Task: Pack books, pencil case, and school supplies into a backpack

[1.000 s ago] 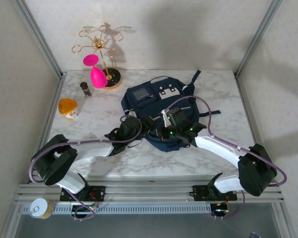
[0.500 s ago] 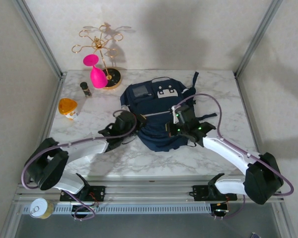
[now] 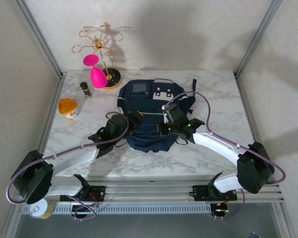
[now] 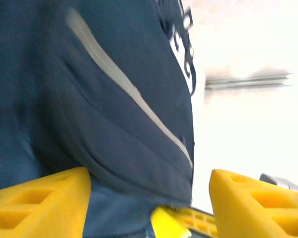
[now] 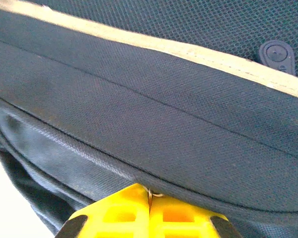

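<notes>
Navy backpack (image 3: 149,101) lies lengthwise ahead; right gripper (image 5: 149,210) pinches its near-seam zip pull (image 5: 151,194) (left gripper (image 4: 149,196) gapes astride fabric).

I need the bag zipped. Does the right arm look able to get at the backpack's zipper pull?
Likely yes: the right end effector is shut on a metal ring at a seam of the backpack.

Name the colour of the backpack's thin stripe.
Pale beige stripe, clearest in the right wrist view.
</notes>
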Motion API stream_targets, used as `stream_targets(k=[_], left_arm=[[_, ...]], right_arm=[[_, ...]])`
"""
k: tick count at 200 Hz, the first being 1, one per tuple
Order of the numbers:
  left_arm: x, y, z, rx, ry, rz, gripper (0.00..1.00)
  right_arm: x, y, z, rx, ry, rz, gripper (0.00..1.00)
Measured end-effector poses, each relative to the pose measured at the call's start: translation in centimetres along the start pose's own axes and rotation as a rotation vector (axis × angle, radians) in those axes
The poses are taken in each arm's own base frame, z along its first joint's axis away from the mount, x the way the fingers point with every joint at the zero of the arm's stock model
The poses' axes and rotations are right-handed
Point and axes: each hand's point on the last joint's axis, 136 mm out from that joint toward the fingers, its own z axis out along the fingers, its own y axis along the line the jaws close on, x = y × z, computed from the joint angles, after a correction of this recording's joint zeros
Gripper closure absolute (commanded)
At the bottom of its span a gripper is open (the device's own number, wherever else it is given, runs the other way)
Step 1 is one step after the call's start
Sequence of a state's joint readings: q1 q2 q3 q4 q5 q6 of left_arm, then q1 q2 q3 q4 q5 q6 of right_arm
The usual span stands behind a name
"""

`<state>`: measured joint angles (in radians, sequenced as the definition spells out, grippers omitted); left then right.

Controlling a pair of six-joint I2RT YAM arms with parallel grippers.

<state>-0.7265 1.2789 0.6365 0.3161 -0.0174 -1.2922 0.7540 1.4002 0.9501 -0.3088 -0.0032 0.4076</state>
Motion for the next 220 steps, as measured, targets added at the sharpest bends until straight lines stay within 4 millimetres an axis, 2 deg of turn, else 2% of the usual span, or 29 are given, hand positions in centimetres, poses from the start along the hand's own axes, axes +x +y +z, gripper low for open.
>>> stream_targets(k=[16,23,33,41,52,64,97,120,144,176,180,183,187,197,205,210,220], left_arm=[[1.5,0.2,0.8,0.005,0.022,-0.045,0.41],[1.4,0.5,1.1,-0.001,0.010,-0.058,0.43],[1.0,1.2,1.7,-0.024,-0.020,-0.076,0.52],[0.7,1.5,2.1,-0.038,-0.040,-0.083,0.63],[0.4,1.9,2.5,-0.059,-0.060,-0.085,0.85],[0.1,2.3,2.6,-0.080,-0.082,-0.082,1.00],[-1.4,2.8,2.5,-0.113,-0.122,-0.051,1.00],[-3.4,3.8,2.1,-0.155,-0.134,-0.006,1.00],[-3.6,3.2,2.0,-0.141,-0.087,0.046,1.00],[-4.3,3.0,2.3,-0.133,-0.057,0.097,1.00],[-4.4,3.0,2.4,-0.133,-0.055,0.101,1.00],[-4.5,3.0,2.4,-0.135,-0.055,0.105,0.95],[-4.5,2.9,2.5,-0.136,-0.053,0.112,0.83],[-4.9,2.9,2.6,-0.142,-0.053,0.126,0.56],[-5.2,3.0,2.5,-0.154,-0.057,0.141,0.41],[-5.5,3.1,2.4,-0.162,-0.060,0.151,0.32],[-6.1,3.3,2.1,-0.178,-0.071,0.172,0.18]], right_arm=[[-0.1,0.2,0.1,-0.008,-0.008,-0.003,1.00],[0.0,0.3,0.1,-0.012,-0.007,-0.003,1.00],[0.1,0.3,0.2,-0.014,-0.004,-0.004,1.00],[0.1,0.3,0.2,-0.013,-0.004,-0.005,1.00],[0.1,0.1,0.2,-0.002,-0.007,-0.007,1.00],[0.1,-0.4,0.2,0.022,-0.009,-0.007,1.00],[0.4,-2.7,0.1,0.120,-0.005,0.013,1.00],[0.1,-6.6,-0.2,0.181,-0.020,0.092,1.00],[-0.9,-7.4,-0.2,0.166,-0.035,0.109,1.00],[-2.3,-8.0,1.2,0.180,-0.024,0.102,1.00],[-2.5,-8.0,1.3,0.178,-0.026,0.101,0.93],[-2.6,-8.0,1.4,0.178,-0.026,0.097,0.86],[-2.8,-8.0,1.5,0.173,-0.027,0.097,0.80],[-3.2,-8.1,1.4,0.171,-0.032,0.087,0.75],[-3.5,-8.6,1.2,0.182,-0.039,0.089,0.70],[-3.7,-9.0,1.0,0.188,-0.047,0.090,0.64],[-4.1,-9.9,0.2,0.210,-0.070,0.106,0.44]])
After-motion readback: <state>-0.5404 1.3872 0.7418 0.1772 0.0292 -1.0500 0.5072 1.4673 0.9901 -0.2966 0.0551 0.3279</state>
